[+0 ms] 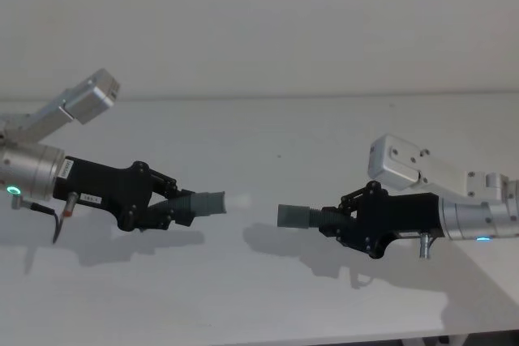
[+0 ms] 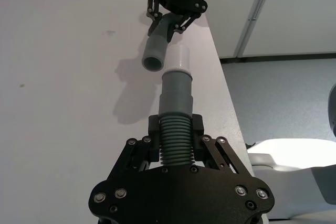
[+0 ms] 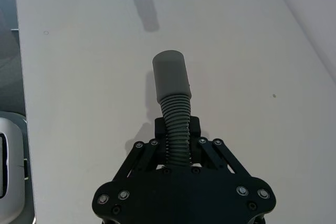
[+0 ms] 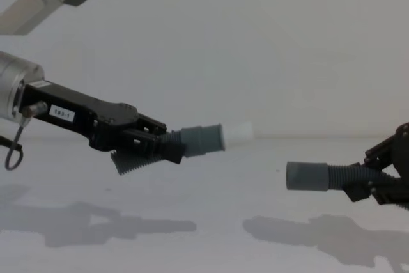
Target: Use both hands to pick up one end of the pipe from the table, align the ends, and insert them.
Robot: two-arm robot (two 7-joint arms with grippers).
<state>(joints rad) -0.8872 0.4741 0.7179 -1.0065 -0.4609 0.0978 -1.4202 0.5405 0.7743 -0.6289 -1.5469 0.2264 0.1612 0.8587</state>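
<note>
Left gripper (image 1: 174,204): it hung above the table (image 1: 324,135) on the left side, with its fingers pinched on the ribbed part of the left pipe piece (image 2: 176,140).
Left pipe piece: it stuck out of the jaws toward the right; its grey cuff (image 4: 203,139) ended in a whitish tip (image 4: 238,134), free in the air.
Right gripper (image 1: 336,218): it hung on the right side, with its fingers clamped on the ribbed part of the right pipe piece (image 3: 176,124).
Right pipe piece: it pointed to the left, with the open socket (image 1: 293,216) in front of the fingers.
Ends: they faced each other across a gap and did not touch. In the chest view the tip was higher than the socket; in the left wrist view the socket seemed a little aside of the tip, but this was hard to judge.
Table: both pieces were clear of the surface, with their shadows under them.
Edges: in the left wrist view the table edge ran close beside the right gripper.
Open room: bare white surface lay between and behind the grippers.
</note>
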